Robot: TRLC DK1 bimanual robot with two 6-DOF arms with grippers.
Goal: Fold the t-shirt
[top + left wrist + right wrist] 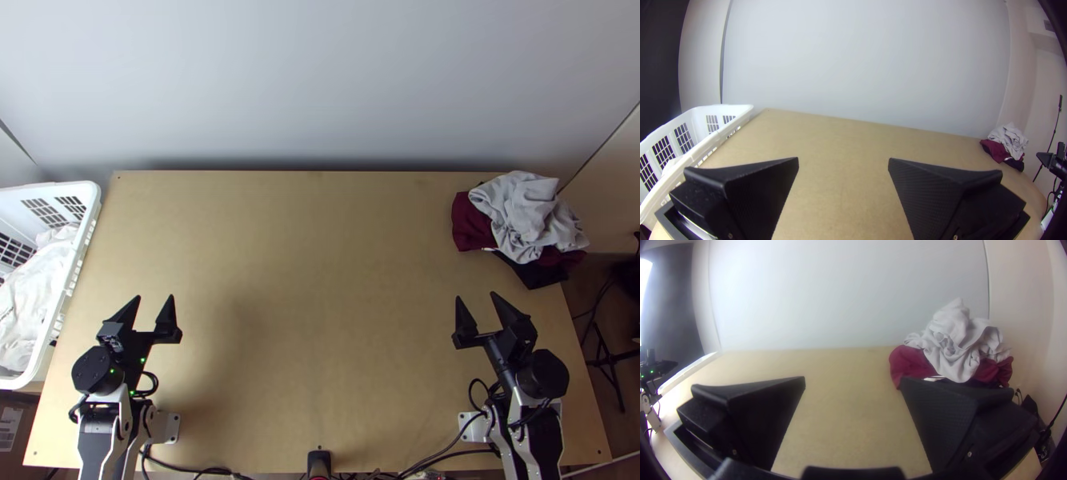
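At the table's far right corner in the top view lies a bunched heap: a light grey cloth [524, 216] on top of a dark red cloth [470, 224], with a black cloth [538, 274] underneath. Which of them is a t-shirt I cannot tell. My left gripper [154, 298] is open over the near left of the table, far from the heap. My right gripper [475, 296] is open too, on the near side of the heap and apart from it. The left wrist view shows the left gripper [843, 161]; the right wrist view shows the right gripper [852, 380], nothing between its fingers.
A white laundry basket [90, 210] with whitish cloth [32, 292] in it stands along the table's left edge. Bare wood of the table [320, 280] stretches between the arms. A pale wall rises behind the far edge, and cables run along the near edge.
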